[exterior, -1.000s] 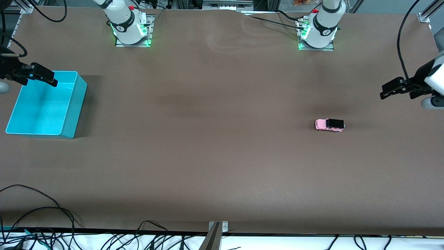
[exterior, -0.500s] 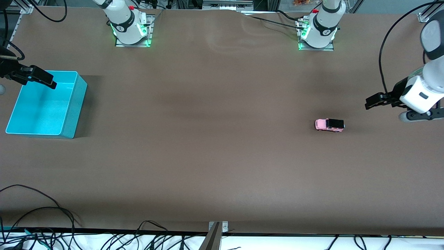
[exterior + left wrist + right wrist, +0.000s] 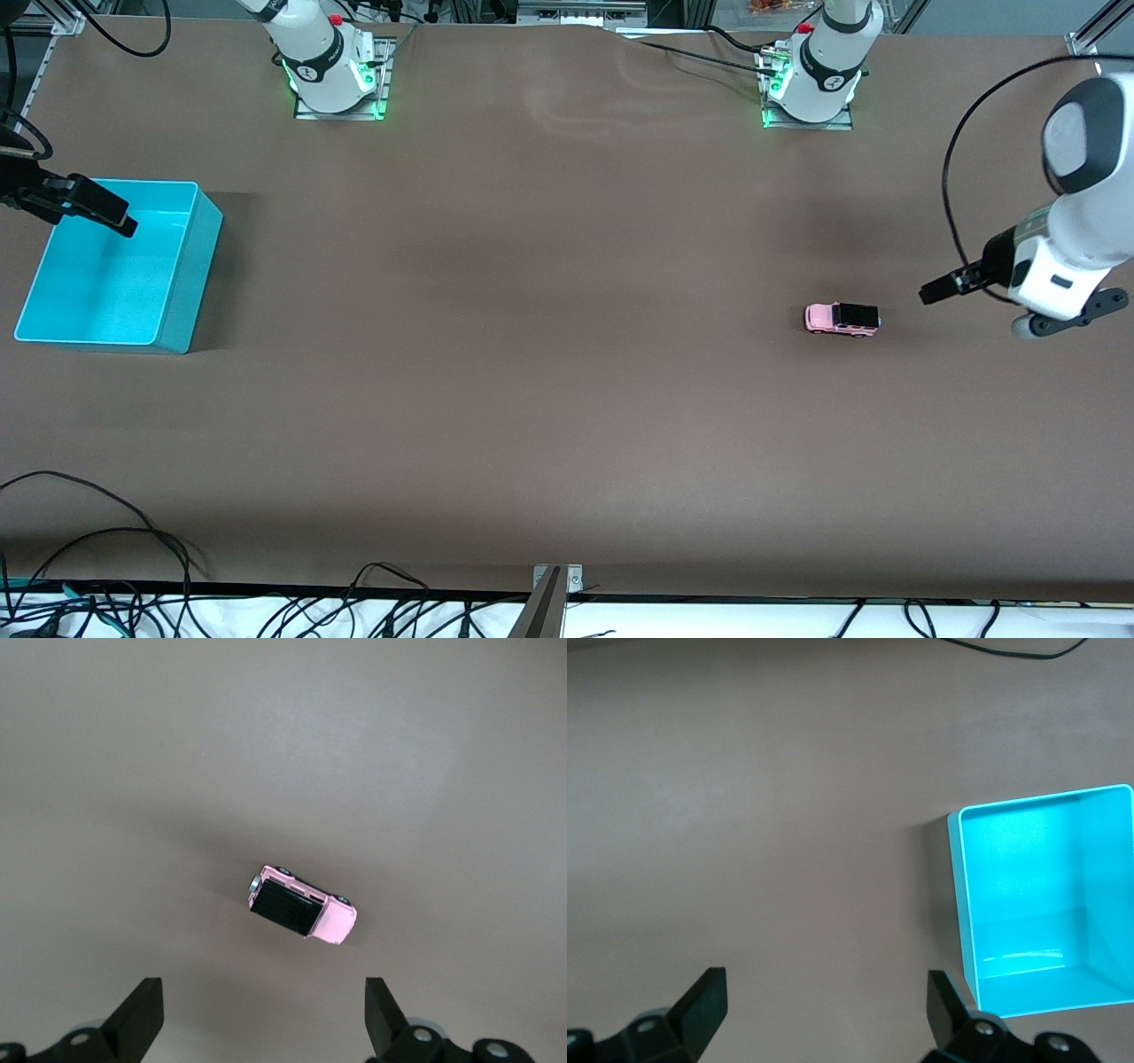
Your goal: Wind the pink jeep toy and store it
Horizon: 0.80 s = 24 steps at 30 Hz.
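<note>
The turquoise bin (image 3: 115, 266) sits at the left edge of the front frame, at the right arm's end of the worktop (image 3: 549, 399) — open-topped, with nothing in it, its bare floor plain in the right wrist view (image 3: 1036, 895). The right hand (image 3: 97, 211) hangs over the bin's rim, fingers spread and gripping nothing. The pink jeep toy (image 3: 842, 319) stands on its wheels in the right half of the front frame, alone on the brown surface (image 3: 301, 914). The left hand (image 3: 941, 289) hovers over the worktop beside the jeep, toward the frame's right edge — fingers spread, empty. Loose black cables (image 3: 89, 567) trail along the frame's bottom edge.
</note>
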Tool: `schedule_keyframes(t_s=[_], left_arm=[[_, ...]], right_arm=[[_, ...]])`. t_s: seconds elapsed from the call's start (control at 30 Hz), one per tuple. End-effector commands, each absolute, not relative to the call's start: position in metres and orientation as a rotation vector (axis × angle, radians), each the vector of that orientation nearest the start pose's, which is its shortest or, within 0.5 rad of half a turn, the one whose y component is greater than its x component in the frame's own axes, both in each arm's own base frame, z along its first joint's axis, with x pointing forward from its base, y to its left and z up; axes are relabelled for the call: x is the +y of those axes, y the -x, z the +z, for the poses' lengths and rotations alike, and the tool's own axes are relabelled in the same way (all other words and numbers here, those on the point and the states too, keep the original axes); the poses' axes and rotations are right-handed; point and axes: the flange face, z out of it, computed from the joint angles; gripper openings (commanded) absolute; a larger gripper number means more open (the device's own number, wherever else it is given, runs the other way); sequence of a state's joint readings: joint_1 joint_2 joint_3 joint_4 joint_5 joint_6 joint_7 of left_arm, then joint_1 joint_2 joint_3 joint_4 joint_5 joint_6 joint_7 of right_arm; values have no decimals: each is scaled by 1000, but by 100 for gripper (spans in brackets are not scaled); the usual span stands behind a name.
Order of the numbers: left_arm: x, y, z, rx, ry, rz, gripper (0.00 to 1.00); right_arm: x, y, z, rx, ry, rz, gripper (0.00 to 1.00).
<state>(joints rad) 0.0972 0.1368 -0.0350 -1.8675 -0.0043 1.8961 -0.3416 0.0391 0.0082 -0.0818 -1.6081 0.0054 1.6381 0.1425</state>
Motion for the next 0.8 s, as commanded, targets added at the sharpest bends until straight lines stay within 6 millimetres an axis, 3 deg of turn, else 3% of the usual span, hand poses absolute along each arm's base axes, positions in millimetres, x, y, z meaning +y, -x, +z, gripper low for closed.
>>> schedule_keyframes(t_s=[0.0, 0.2, 0.43, 0.77], left_arm=[[36, -578, 414, -807, 3010, 144, 100], [35, -576, 400, -1070, 2929, 105, 100], [30, -556, 351, -1245, 2852, 109, 99], [24, -539, 309, -1572, 2736, -41, 99]], right_arm=[[-24, -563, 614, 327, 3126, -56, 100], [-25, -564, 613, 332, 3124, -56, 100], [-24, -565, 611, 329, 3124, -51, 100], [-23, -566, 610, 329, 3123, -46, 100]])
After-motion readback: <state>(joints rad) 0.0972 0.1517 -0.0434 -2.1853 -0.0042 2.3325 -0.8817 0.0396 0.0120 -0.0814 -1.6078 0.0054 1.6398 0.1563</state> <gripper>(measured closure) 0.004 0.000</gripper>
